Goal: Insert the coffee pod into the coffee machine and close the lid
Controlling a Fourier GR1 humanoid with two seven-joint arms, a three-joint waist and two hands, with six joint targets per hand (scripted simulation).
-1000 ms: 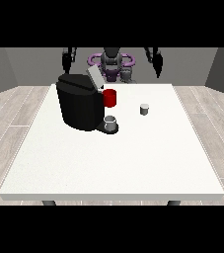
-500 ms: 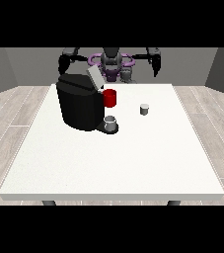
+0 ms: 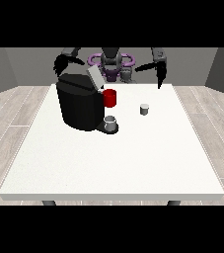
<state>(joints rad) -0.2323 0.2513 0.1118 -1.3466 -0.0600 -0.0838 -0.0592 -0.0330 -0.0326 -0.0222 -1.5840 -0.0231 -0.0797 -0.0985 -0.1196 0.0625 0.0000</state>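
Coffee pod, small grey cylinder (image 3: pixel 144 109), sits untouched right of the black coffee machine (image 3: pixel 81 105); both arms have reached forward, the hand at the view's right (image 3: pixel 160 78) nearing, its finger state impossible to tell

No readable text, label, brand, number or sign is showing anywhere. The black coffee machine (image 3: pixel 79 106) is presenting only plain dark faces (its raised grey lid (image 3: pixel 94 77) is blank as well), and the small grey coffee pod (image 3: pixel 144 109) is standing unmarked on the white table (image 3: pixel 108 163). The red part (image 3: pixel 110 98) at the machine's front is carrying no lettering either.
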